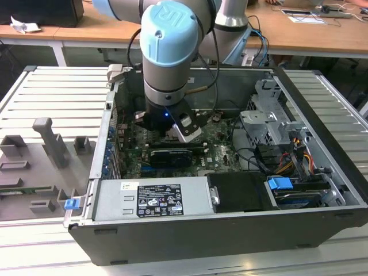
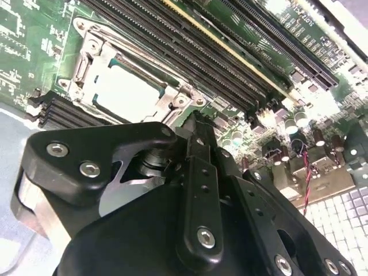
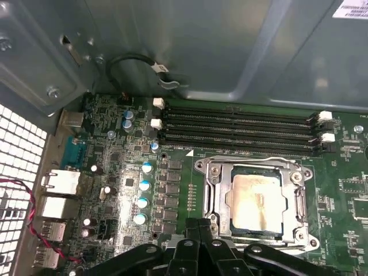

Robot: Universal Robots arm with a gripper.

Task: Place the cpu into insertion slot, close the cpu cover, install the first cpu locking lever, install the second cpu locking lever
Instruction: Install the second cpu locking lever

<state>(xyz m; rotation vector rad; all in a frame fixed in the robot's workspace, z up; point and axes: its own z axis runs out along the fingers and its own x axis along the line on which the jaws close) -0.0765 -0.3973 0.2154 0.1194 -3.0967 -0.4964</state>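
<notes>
The cpu [image 3: 256, 202] lies flat in its socket on the green board, its silvery top showing through the cpu cover [image 3: 214, 195], which is down around it. In the second wrist view the cpu [image 2: 123, 92] and the cover [image 2: 95, 54] show the same way. A thin wire lever [image 3: 253, 159] runs along one edge of the socket. My gripper [image 3: 198, 226] hovers just off a corner of the socket, its black fingers [image 2: 195, 129] together with nothing between them. In the exterior view the gripper [image 1: 168, 133] reaches down into the open computer case.
Several black memory slots [image 3: 236, 129] run beside the socket, with the grey case wall [image 3: 201, 46] behind them. A long black card [image 1: 171, 156], a power supply [image 1: 152, 198] and a metal drive cage [image 1: 270, 123] crowd the case. Red and black wires [image 3: 23, 221] hang near the rear ports.
</notes>
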